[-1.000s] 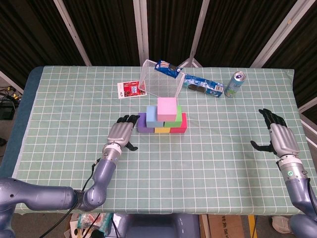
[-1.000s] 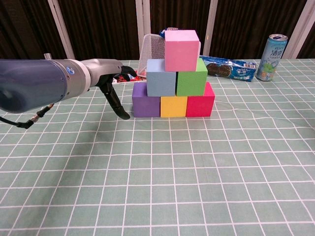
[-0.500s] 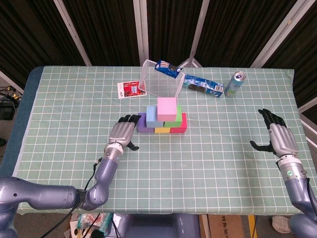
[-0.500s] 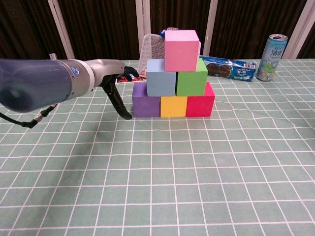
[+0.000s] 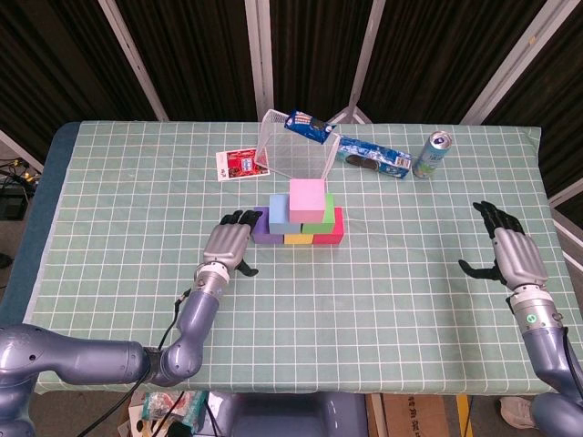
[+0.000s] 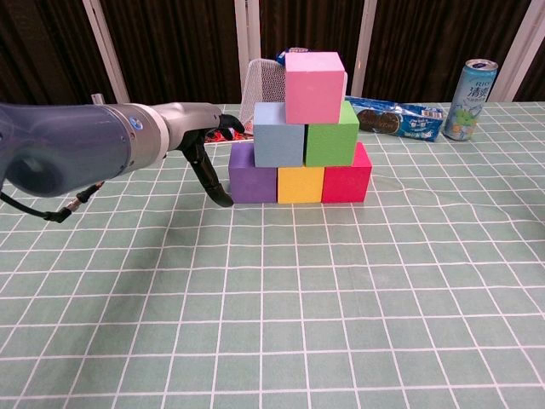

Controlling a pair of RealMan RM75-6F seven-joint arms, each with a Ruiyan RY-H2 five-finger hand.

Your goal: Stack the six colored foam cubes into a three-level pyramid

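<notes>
Left hand, fingers spread and empty, hovers just left of the purple cube anchoring the finished pyramid at table centre; right hand waits open, far right. Any nudge should stay gentle, sparing the pink cube.

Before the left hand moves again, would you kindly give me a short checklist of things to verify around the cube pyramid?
1. Three levels built, pink cube on top: ok.
2. Middle row, blue cube and green cube side by side: ok.
3. Bottom row, purple cube, yellow cube, red cube with no gaps: ok.
4. Left hand holds nothing: ok.
5. Left hand apart from the purple cube: cannot tell, its fingers lie right beside it.
6. Right hand open, far from the stack: ok.
</notes>
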